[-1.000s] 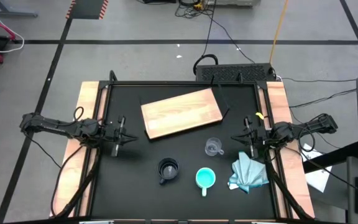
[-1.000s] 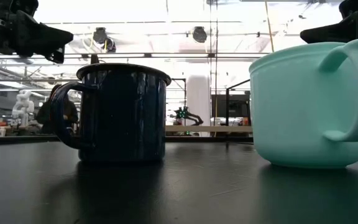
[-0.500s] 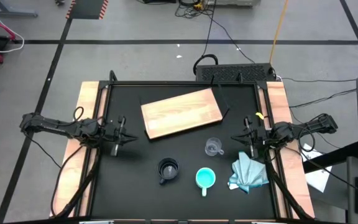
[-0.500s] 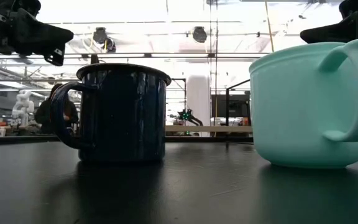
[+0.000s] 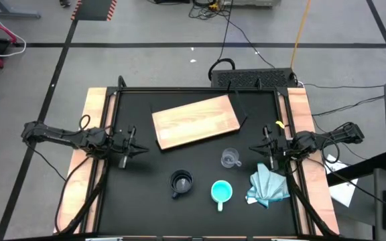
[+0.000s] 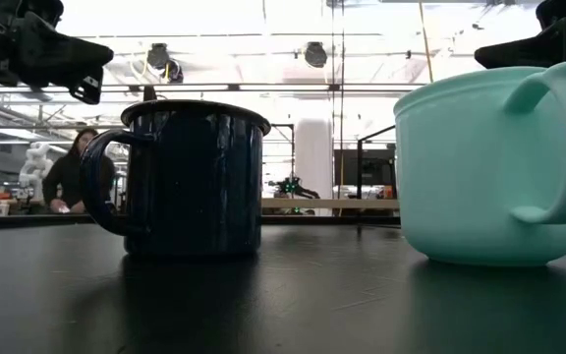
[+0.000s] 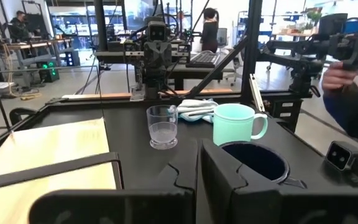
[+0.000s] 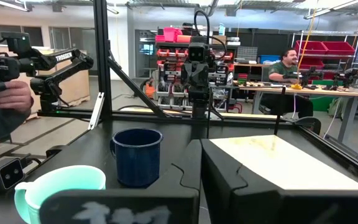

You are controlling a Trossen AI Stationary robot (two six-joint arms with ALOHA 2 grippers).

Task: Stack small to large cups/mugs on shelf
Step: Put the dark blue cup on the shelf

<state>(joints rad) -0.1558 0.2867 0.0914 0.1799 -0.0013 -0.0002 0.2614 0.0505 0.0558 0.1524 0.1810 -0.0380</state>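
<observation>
Left gripper at the desk's left edge and right gripper at its right edge: fingers closed, empty. Shelf lies near the far edge. Glass cup, black mug and turquoise mug stand toward the near edge, unstacked.

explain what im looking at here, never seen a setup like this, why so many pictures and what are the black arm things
It is one moment seen by four cameras: one above the table, one at table height, and one on each arm's wrist. The black things are two robot arms. The left gripper and the right gripper wait at opposite sides of the black table, fingers closed, holding nothing. On the table lie a wooden board, a small clear glass cup, a black mug, a turquoise mug and a light-blue cloth. The cups stand apart on the tabletop; none is on the board yet.
</observation>
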